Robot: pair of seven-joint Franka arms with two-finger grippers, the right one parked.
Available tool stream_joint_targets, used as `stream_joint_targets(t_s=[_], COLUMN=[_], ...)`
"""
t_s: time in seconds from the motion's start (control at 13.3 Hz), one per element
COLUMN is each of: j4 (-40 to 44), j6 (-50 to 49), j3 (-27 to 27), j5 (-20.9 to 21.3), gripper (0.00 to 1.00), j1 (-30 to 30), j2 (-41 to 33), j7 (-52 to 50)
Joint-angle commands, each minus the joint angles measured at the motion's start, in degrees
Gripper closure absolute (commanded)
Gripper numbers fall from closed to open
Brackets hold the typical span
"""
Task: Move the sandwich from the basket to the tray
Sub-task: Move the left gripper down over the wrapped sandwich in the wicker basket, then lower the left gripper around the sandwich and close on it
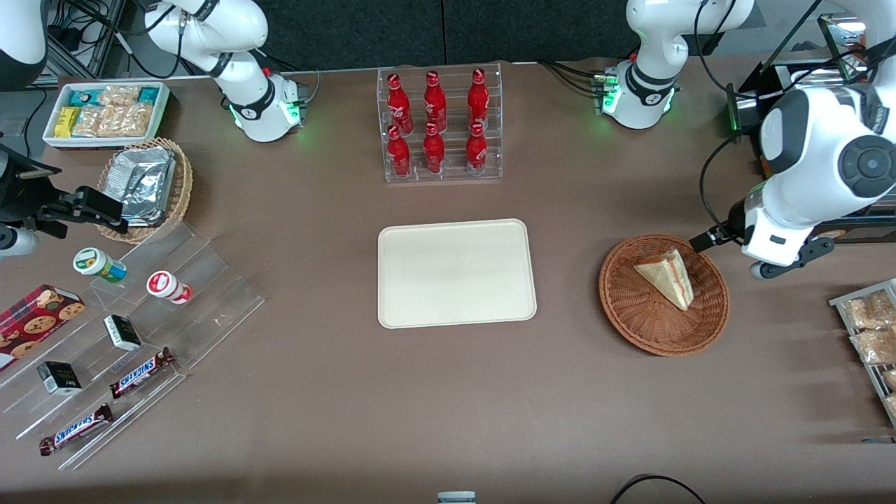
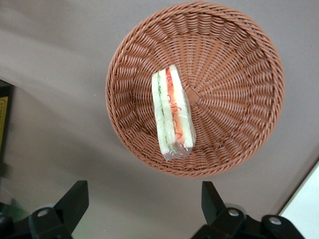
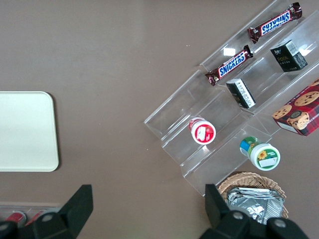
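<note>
- Here the sandwich (image 1: 666, 277) lies in the basket (image 1: 630, 308), a pale bread wedge wrapped in clear film, its cut edge with red-orange and green layers showing plainly in the left wrist view (image 2: 172, 112)
- The basket (image 2: 239, 64) is round, reddish-brown wicker, and sits on the brown table (image 1: 448, 406) toward the working arm's end, well apart from the tray (image 1: 456, 273)
- The tray is cream-white, flat, with rounded corners, and lies at the middle of the table with nothing on it; a corner of it shows in the right wrist view (image 3: 25, 130)
- The gripper (image 2: 144, 199) hangs above the table just beside the basket's rim, its two dark fingers (image 2: 75, 199) spread wide apart and holding nothing; it touches neither basket nor sandwich
- In the front view the left arm's white wrist body sits next to the basket, at the edge farther from the tray
- Farther from the front camera than the tray stands a clear rack of red bottles (image 1: 437, 122)
- Toward the parked arm's end are a clear stepped stand (image 1: 140, 336) with Snickers bars (image 1: 140, 372), small cups and dark boxes, a tan basket with foil packs (image 1: 143, 185), and a white bin of snacks (image 1: 105, 112)
</note>
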Motion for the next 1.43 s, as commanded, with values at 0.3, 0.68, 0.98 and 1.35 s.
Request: stream_joint_targets(t_s=[0.3,0.68,0.98,1.35], j4=[-3.1,-7.4,-7.9,-8.7], j6=[8.3,16.5,19.3,22.1], j3=[-0.6,-1.0,-1.0,-1.0], j5=[1.2,1.7,2.9,5.4], gripper=[0.0,0.0,0.0,0.0], j1=[-1.9,-1.9,-1.9,-1.9], j2=[4.4,5.6,7.3,9.1], j7=[-11.0,-16.1,-19.6,-23.4])
